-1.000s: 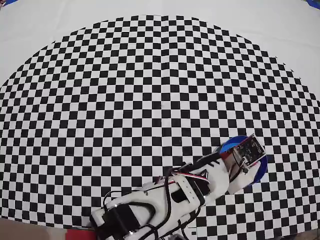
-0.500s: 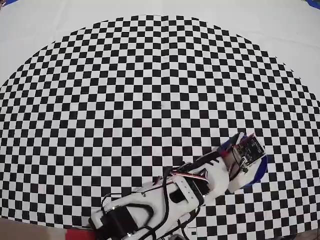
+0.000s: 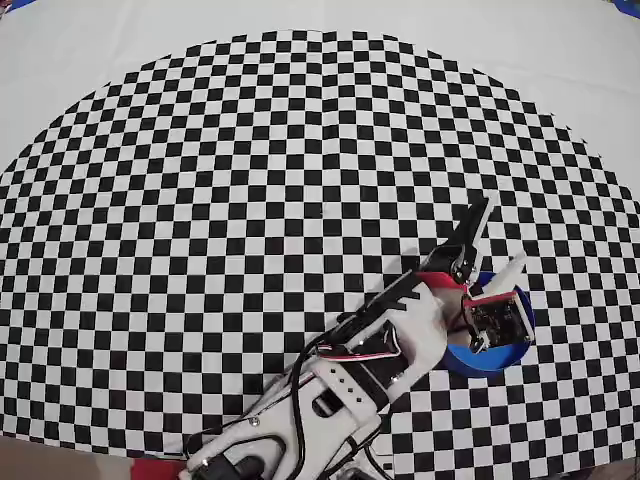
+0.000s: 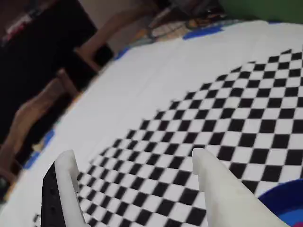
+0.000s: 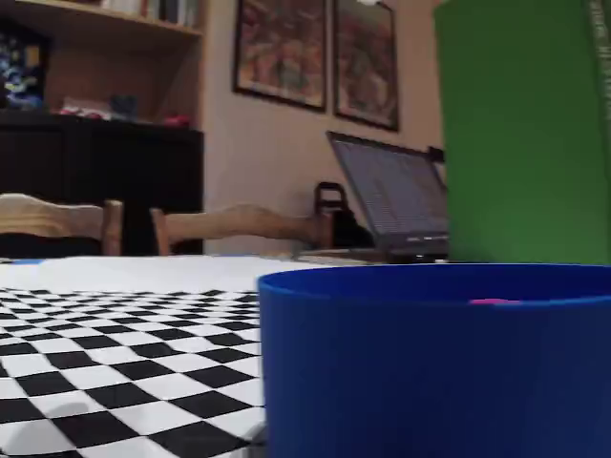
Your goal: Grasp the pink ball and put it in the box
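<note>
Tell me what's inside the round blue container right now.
In the fixed view, a sliver of pink ball peeks above the round blue container's rim. From overhead the arm covers most of its floor, and the open gripper holds nothing.

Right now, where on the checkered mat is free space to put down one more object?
In the overhead view, the checkered mat is bare across its far half and left side. It is crowded only at the near right, where the arm and its open jaws hang over the box.
</note>
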